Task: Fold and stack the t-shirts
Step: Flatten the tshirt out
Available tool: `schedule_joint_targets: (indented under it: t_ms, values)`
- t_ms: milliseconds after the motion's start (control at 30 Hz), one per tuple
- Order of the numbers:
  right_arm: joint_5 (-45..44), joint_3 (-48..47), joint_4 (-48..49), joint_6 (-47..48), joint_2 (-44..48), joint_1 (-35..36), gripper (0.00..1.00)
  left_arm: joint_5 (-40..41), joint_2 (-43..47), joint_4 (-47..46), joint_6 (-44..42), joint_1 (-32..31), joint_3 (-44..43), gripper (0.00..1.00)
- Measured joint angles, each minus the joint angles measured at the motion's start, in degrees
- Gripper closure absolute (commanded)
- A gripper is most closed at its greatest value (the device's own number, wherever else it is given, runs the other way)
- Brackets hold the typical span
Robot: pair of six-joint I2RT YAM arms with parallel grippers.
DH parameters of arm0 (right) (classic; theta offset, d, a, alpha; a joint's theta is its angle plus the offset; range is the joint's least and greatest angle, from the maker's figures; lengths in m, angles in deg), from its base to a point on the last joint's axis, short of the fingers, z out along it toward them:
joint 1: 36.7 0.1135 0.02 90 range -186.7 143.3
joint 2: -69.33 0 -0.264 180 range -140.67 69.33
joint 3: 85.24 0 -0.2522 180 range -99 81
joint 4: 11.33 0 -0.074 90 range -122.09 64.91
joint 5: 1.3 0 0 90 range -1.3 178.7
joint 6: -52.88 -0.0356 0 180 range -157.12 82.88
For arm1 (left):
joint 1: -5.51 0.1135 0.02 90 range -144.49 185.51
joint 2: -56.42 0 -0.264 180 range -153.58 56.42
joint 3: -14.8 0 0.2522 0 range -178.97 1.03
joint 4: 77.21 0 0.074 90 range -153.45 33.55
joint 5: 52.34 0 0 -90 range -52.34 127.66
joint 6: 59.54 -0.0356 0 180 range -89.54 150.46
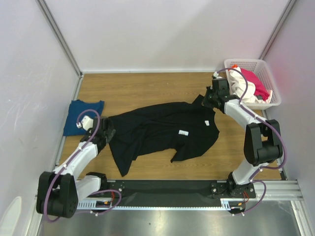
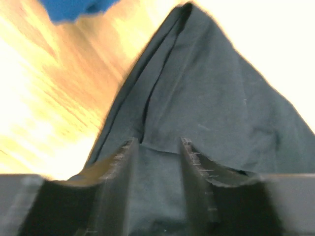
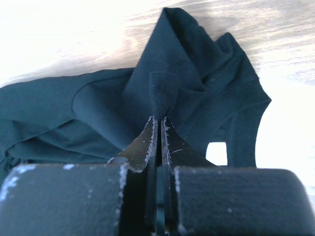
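Looking at the black t-shirt, it's spread crumpled across the counter, stretching from one set of fingers to the other. The right fingers are pressed together, clamped on a raised fold at the shirt's collar end. The left fingers sit at the opposite end, standing apart with black cloth lying in the gap. A folded blue t-shirt lies just beyond the left fingers. Close beside the right fingers is a white basket holding a pink-red t-shirt and a white t-shirt.
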Motion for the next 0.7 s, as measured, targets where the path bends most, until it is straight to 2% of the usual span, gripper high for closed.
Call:
schedule_joint_targets:
  t_ms: [33, 133, 367, 600, 700]
  values:
    - [0.0, 0.17, 0.02, -0.09, 0.44, 0.13, 1.0, 0.33, 0.87, 0.61, -0.46, 0.0, -0.28, 0.43]
    - [0.02, 0.17, 0.46, -0.15, 0.57, 0.39, 1.0, 0.92, 2.23, 1.86, -1.92, 0.0, -1.73, 0.41]
    - [0.04, 0.17, 0.81, -0.15, 0.55, 0.39, 1.0, 0.63, 0.5, 0.5, -2.8, 0.0, -2.27, 0.46]
    - [-0.13, 0.17, 0.83, -0.13, 0.55, 0.39, 1.0, 0.02, -3.91, -0.79, -2.71, 0.0, -2.27, 0.47]
    - [-0.2, 0.17, 0.83, -0.13, 0.55, 0.39, 1.0, 0.0, -3.91, -1.2, -2.43, 0.0, -2.25, 0.52]
